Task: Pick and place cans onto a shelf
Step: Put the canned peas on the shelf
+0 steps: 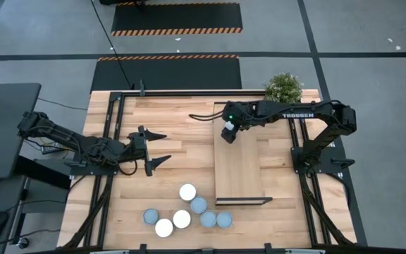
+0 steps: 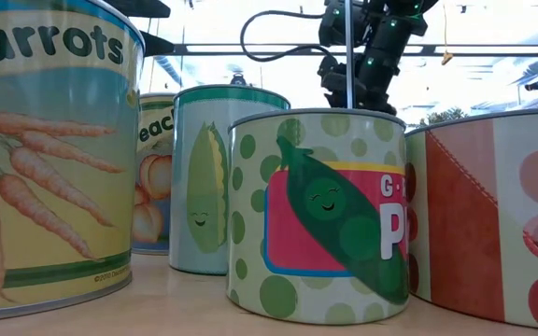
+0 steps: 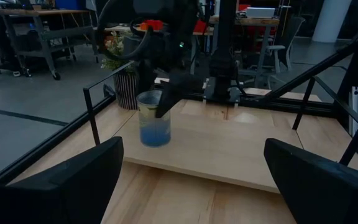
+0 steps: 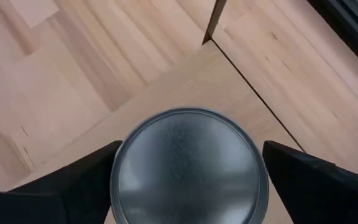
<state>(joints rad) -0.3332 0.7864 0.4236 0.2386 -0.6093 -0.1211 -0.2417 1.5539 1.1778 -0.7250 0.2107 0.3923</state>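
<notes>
Table [image 1: 168, 120] is planked wood with a dark frame rail along its edges. The middle strip between the two arms is bare wood, nothing standing there.

Shelf [image 1: 240, 169] lies lengthwise on the right half of the table, one dark frame end toward the near edge, the other under the right arm. Most of the board surface is bare; only the far end is occupied.

Right arm reaches in from the right-side mount. Right gripper [image 1: 228, 132] sits over the shelf's far end, fingers down either side of one can [image 4: 188, 165]. Right wrist view shows that can standing on the board close to a corner, table planks just past the edge. Can't tell if the fingers actually press it or just flank it. Left wrist view shows the same can [image 3: 154, 118] upright near the shelf's edge.

Left arm parked at the left side, left gripper [image 1: 155, 151] spread wide, holding nothing, pointing across the table.

Seven cans [image 1: 187, 192] cluster near the front edge, between the left gripper and the shelf's near end, some touching. Closest ones sit just beside the shelf's frame end.

Potted plant [image 1: 283, 87] at the far right corner, behind the right arm.
</notes>
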